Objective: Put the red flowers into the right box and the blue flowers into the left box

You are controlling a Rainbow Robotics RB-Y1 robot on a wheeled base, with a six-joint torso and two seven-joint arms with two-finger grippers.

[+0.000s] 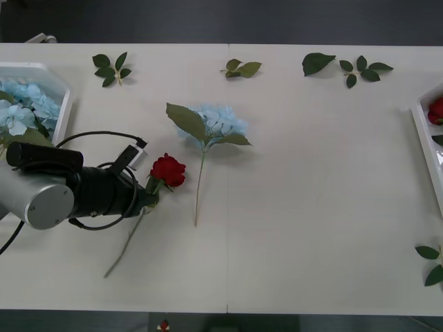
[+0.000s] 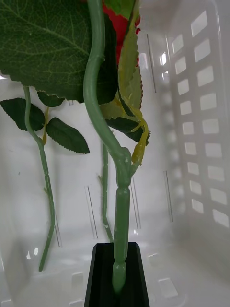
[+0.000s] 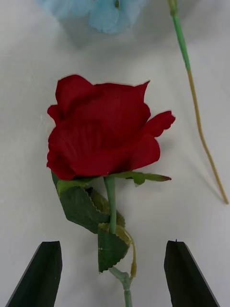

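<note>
Your left gripper (image 3: 112,273) is spread, straddling the rose (image 1: 168,170) stem lengthwise at centre-left; right gripper (image 2: 115,276) clamps another rose stem (image 2: 108,134)

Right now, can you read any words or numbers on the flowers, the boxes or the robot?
No words, numbers or signs can be read here.
The red rose, the blue flower, the left box and the right box are plain.
The left gripper and right gripper carry no label either.

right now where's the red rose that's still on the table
Front view: the red rose lies left of centre, beside the blue flower, with the open left pincer at its stem.
</note>
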